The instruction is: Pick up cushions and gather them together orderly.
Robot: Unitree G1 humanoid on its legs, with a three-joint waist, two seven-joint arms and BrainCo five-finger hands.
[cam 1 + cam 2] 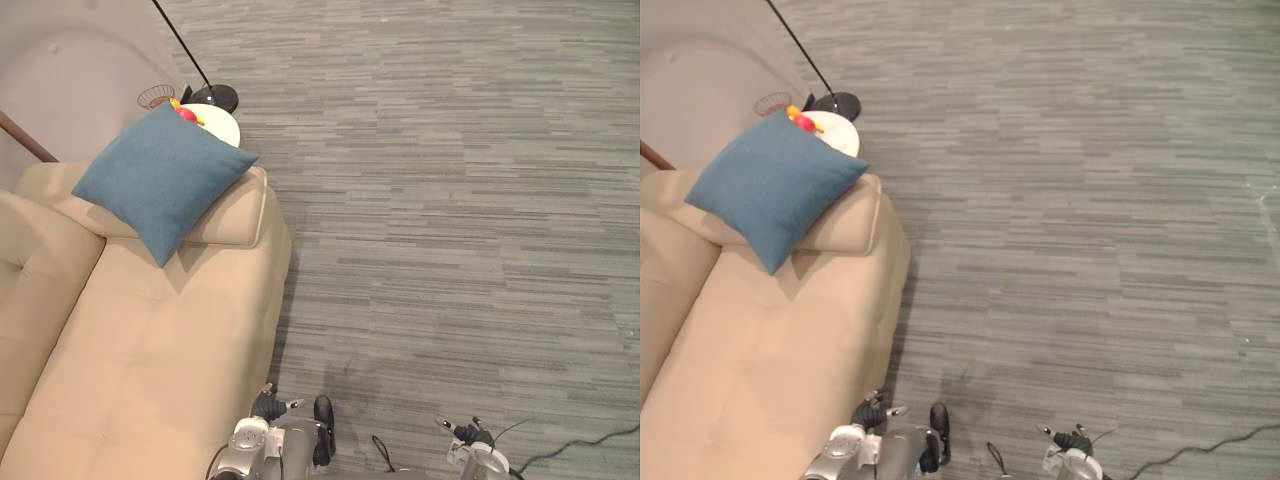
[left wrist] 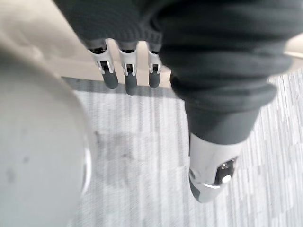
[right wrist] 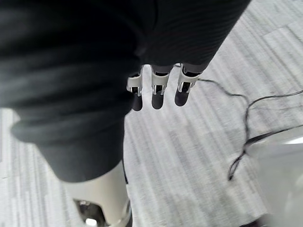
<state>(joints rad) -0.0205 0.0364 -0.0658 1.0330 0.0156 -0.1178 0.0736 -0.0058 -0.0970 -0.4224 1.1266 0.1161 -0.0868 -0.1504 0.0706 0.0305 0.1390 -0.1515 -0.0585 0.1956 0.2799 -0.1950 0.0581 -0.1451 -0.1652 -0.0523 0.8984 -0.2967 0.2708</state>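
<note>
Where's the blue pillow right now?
In the left eye view the blue cushion leans on the far armrest of the beige sofa, on the robot's left, beside a white round table.

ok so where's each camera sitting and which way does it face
Left eye view: on the head, looking down at the beige upholstered sofa, blue square fabric cushion and grey striped carpet; both arms at the bottom edge.
Right eye view: beside it, sharing that whole scene.
Left wrist view: along the open left hand, down at carpet beside the sofa.
Right wrist view: along the open right hand, down at carpet.
</note>
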